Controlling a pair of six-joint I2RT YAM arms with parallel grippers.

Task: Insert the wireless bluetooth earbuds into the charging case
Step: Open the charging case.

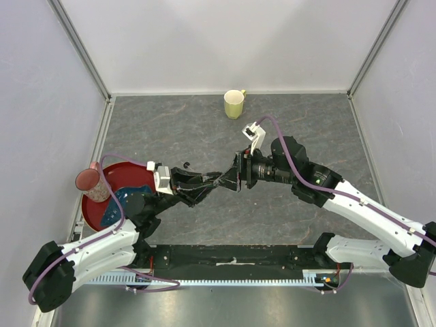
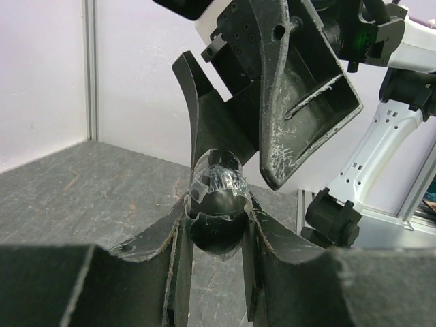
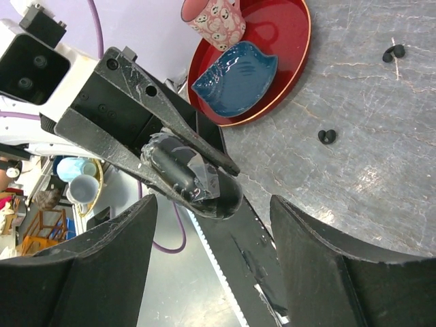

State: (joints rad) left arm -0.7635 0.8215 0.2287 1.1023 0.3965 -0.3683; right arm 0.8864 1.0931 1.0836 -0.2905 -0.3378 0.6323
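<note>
Poses both arms stretched in toward mid-table, meeting tip to tip above the surface. Clamps the left gripper (image 1: 206, 186) tight on the charging case (image 2: 216, 218), a black pebble wrapped in clear tape, lifted clear of the table, seemingly to offer it up for the other arm's work. Spreads the right gripper (image 1: 230, 178) wide and empty, fingers flanking the case end, near but not visibly touching, probably poised to open or steady the lid. Cannot tell from here whether lid up or down. Leaves the wireless bluetooth earbuds (image 3: 327, 136) down on the table in two small dark clusters on the far side of the left gripper, apart from each other and from the case, none picked up; insertion, by the look of it, not yet begun. Around and below: white walls (image 1: 238, 41) on three sides, framed in pale metal, then a grey stone-patterned table (image 1: 313, 129), matte and scuffed. Parks a red tray (image 1: 136, 176) at the left edge, carrying a blue dish (image 3: 235, 75) and a pink patterned cup (image 1: 88, 179) at its rim. Sets a yellow mug (image 1: 234, 103) at the far edge, well apart from the work.
</note>
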